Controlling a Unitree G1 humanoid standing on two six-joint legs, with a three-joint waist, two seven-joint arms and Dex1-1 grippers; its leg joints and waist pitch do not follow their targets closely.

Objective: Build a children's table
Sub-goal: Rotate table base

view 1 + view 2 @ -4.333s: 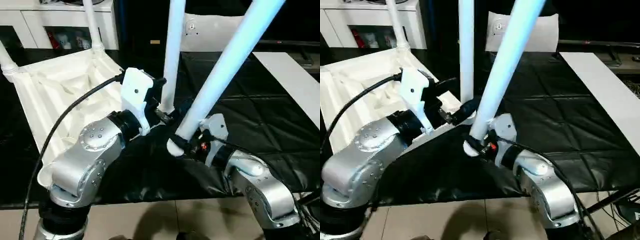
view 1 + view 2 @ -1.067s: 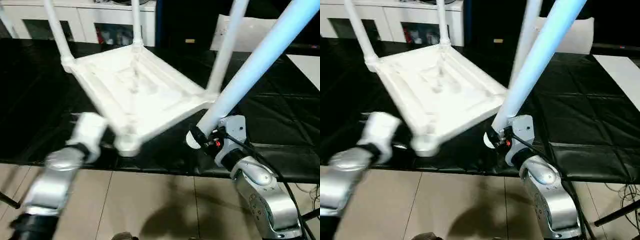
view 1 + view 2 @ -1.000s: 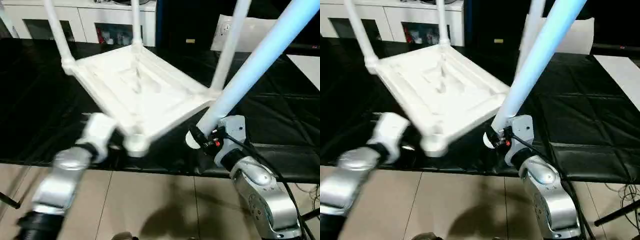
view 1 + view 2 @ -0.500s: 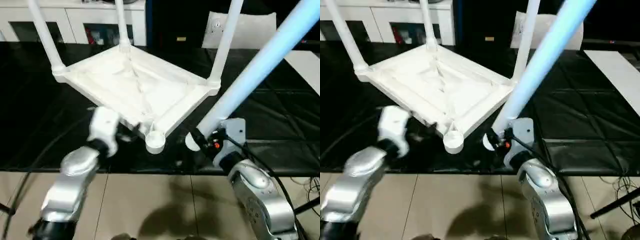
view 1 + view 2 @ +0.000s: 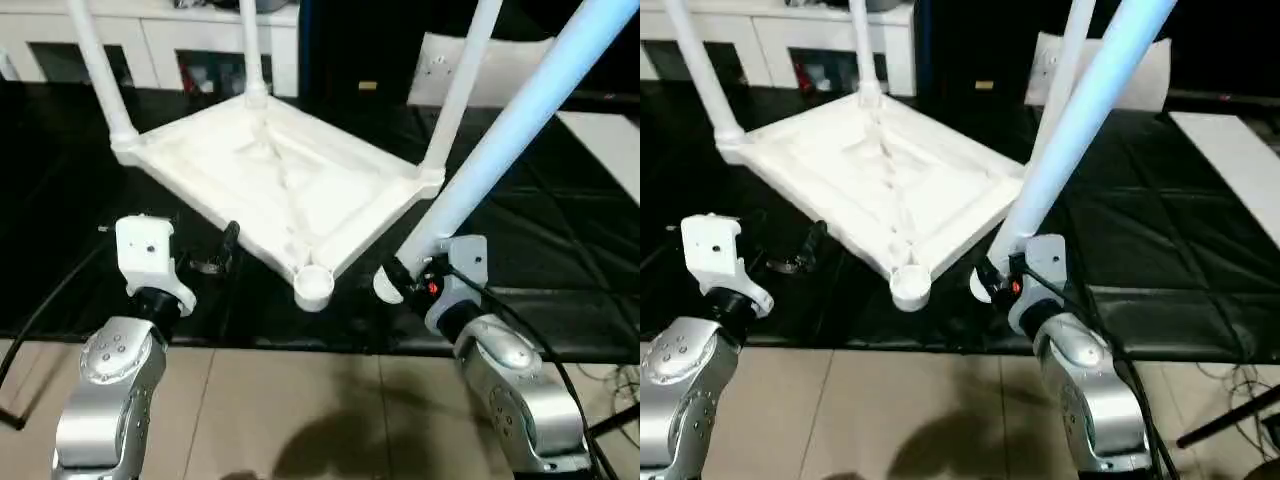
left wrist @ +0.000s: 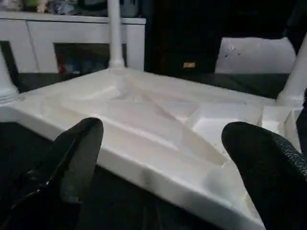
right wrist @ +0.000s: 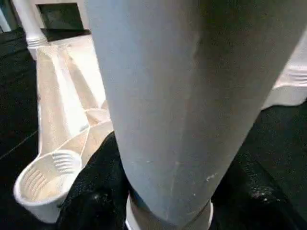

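The white tabletop [image 5: 280, 185] lies underside up on the black mat. Three white legs stand in its sockets: one at the far left [image 5: 98, 75], one at the back [image 5: 250, 50], one at the right [image 5: 458, 95]. The near corner socket [image 5: 313, 286] is empty. My right gripper [image 5: 405, 277] is shut on the thick end of the fourth leg [image 5: 505, 125], which slants up to the right, its end a little right of that socket [image 7: 45, 179]. My left gripper [image 5: 215, 255] is open, left of the tabletop's near edge [image 6: 158, 177], with nothing between its fingers [image 6: 79, 153].
A white cabinet [image 5: 180, 40] stands behind the mat. A white flat bag [image 5: 505, 70] lies at the back right and a white board [image 5: 605, 150] along the right. The black mat [image 5: 560, 250] ends at a front edge over tiled floor [image 5: 300, 400].
My left gripper has drawn back leftward from the tabletop's near edge. Over the earlier frames the tabletop turned, bringing its empty socket to the front. The right gripper still holds the leg.
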